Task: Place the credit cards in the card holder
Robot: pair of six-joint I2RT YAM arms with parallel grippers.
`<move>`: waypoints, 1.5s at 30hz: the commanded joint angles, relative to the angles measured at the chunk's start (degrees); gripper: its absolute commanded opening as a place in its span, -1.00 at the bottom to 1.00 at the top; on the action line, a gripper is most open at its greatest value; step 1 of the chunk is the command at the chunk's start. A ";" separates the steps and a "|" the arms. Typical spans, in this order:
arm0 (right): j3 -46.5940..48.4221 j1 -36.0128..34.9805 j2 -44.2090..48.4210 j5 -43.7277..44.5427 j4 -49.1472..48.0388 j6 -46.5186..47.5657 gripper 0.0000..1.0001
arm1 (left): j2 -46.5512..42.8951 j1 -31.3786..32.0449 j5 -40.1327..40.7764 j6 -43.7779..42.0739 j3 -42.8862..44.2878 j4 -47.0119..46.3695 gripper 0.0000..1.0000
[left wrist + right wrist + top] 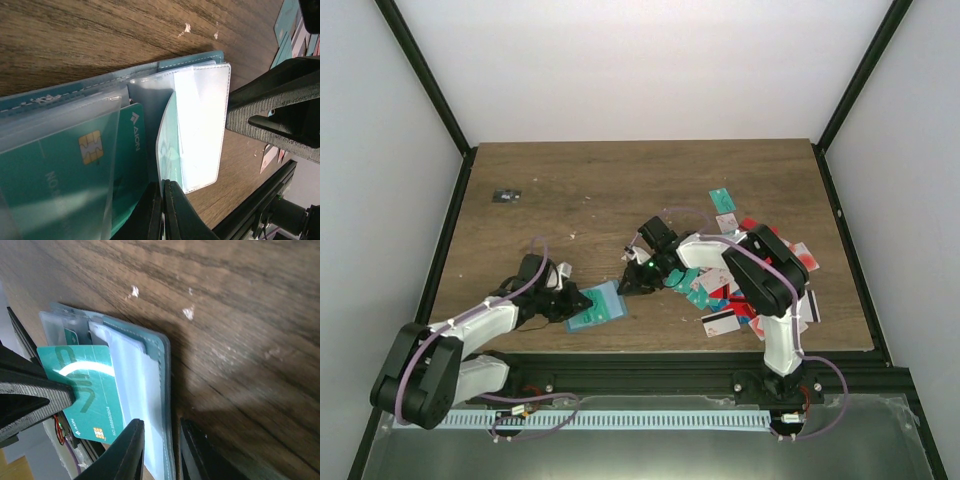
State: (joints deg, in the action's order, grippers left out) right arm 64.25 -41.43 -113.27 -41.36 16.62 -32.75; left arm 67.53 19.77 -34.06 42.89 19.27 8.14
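Wood table point(620, 190). My left gripper point(578, 302) clamps the card holder point(603, 308); my right gripper point(628, 285), fingers barely apart, straddles its other edge, hold unclear.

The desk point(620, 190) was brown wood with darker grain streaks and a few pale flecks. The card holder point(597, 306) was teal-blue with white stitching along its edge, and its sleeves were clear, milky plastic. Under one sleeve, a teal card point(55, 175) carried a gold chip and pale lettering. The loose credit cards point(750, 285) were mostly teal, mixed with red, white and pink, some crossed by a dark stripe. Both arms were white and black with lilac cables, and their jaws were black with ribbed pads. A small object point(506, 196) was black with white marks.
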 commanded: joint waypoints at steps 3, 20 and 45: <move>2.43 -0.50 -3.64 3.02 3.51 2.10 -0.55 | 2.04 -0.46 0.68 -2.64 -0.70 -2.57 -0.92; 2.21 -0.50 -6.57 3.66 5.52 4.97 -0.68 | 5.76 -0.46 0.85 -6.47 -1.84 -9.17 -0.92; -4.42 -0.47 -5.74 6.25 3.86 2.27 -0.89 | 8.69 -0.46 -5.75 1.26 -3.44 -17.56 -0.92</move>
State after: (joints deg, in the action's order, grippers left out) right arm 64.58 -40.71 -115.66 -43.44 14.94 -29.56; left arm 76.62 19.07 -39.44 42.37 16.05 -9.93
